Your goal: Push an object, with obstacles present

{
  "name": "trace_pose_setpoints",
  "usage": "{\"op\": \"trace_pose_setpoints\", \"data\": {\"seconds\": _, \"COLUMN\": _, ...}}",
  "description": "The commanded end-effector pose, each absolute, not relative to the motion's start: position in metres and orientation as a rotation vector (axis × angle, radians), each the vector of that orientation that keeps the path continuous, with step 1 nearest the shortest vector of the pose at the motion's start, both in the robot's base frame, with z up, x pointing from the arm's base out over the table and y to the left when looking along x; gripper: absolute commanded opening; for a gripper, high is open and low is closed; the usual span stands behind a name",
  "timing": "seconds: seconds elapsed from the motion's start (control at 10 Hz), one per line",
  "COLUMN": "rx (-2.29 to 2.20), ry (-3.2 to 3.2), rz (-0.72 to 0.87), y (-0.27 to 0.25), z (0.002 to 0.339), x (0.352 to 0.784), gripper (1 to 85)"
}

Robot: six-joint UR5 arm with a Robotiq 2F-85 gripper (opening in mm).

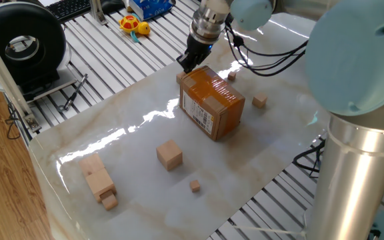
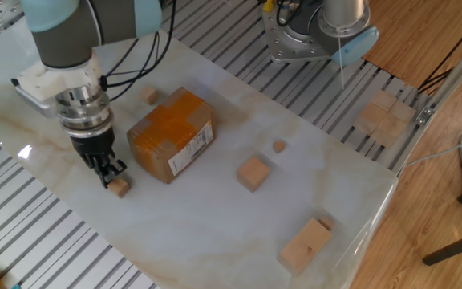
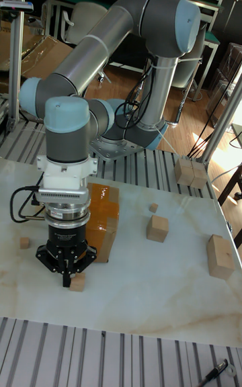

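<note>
The object, a small light-wood cube (image 2: pixel 119 187), lies on the marble sheet just in front of the cardboard box (image 2: pixel 171 134). My gripper (image 2: pixel 108 169) points down at a slight tilt with its fingers shut and empty, the tips touching the cube's left side. In the tall fixed view the gripper (image 3: pixel 68 280) stands at the cube (image 3: pixel 78 283), left of the box (image 3: pixel 103 220). In one fixed view the box partly hides the cube, at the far corner of the box (image 1: pixel 212 101).
Obstacles: a small cube (image 2: pixel 149 95) behind the box, a larger cube (image 2: pixel 253 172), a tiny cube (image 2: pixel 279 146), and stacked blocks (image 2: pixel 305 245) near the table's corner. More wooden blocks (image 2: pixel 383 116) sit off the sheet on the slatted frame.
</note>
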State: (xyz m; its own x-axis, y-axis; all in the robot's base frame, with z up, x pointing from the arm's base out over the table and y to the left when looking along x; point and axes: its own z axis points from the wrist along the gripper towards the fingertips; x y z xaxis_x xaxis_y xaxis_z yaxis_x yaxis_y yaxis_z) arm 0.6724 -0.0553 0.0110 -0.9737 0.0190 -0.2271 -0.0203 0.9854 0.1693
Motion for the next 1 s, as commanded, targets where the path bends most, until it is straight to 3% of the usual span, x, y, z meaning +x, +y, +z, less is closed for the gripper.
{"op": "trace_pose_setpoints", "data": {"seconds": 0.0, "rx": 0.028, "ry": 2.910, "rz": 0.248, "y": -0.034, "z": 0.015, "x": 0.672, "gripper": 1.3}}
{"op": "trace_pose_setpoints", "data": {"seconds": 0.6, "rx": -0.023, "ry": 2.923, "rz": 0.221, "y": -0.051, "z": 0.021, "x": 0.670, "gripper": 1.3}}
{"op": "trace_pose_setpoints", "data": {"seconds": 0.9, "rx": 0.007, "ry": 2.912, "rz": 0.244, "y": -0.029, "z": 0.015, "x": 0.670, "gripper": 1.3}}
